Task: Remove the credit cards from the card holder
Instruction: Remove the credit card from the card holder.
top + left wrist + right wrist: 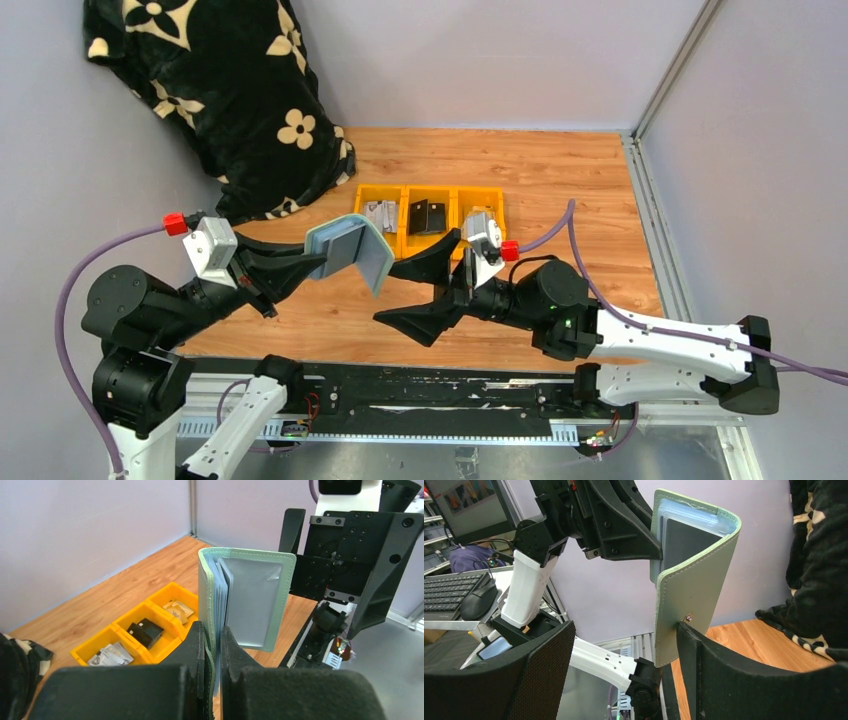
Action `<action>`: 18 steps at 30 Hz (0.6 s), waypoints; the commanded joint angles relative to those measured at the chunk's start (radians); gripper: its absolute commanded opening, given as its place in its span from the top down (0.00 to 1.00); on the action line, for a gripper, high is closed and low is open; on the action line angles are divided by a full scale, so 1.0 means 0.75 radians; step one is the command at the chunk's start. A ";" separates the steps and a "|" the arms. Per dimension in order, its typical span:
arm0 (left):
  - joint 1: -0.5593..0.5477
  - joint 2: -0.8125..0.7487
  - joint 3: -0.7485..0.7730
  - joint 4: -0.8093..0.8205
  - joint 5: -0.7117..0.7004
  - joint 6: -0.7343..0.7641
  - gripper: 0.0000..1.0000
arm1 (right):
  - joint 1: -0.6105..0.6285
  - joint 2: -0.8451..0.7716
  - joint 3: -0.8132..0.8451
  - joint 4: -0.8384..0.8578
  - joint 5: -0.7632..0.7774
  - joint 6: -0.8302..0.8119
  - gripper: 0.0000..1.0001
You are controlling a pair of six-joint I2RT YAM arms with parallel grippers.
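Note:
My left gripper [310, 268] is shut on the card holder [352, 252], a grey-green bifold wallet held open in the air above the table. In the left wrist view the fingers [200, 645] clamp one cover and its clear sleeves, while the other flap [255, 602] swings out. My right gripper [430, 285] is open, just right of the holder. In the right wrist view the holder's outer flap [689, 595] hangs beside the right finger [704, 665]. Card edges [684, 512] show inside the fold.
Three joined yellow bins [428, 217] sit behind the grippers; they hold cards and a black object [426, 215]. A black flowered cloth [230, 90] fills the back left corner. A metal rail [655, 210] runs along the table's right edge.

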 commanded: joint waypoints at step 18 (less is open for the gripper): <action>-0.001 -0.056 -0.089 0.136 0.034 -0.272 1.00 | 0.131 0.417 0.346 -0.001 0.583 -0.348 0.21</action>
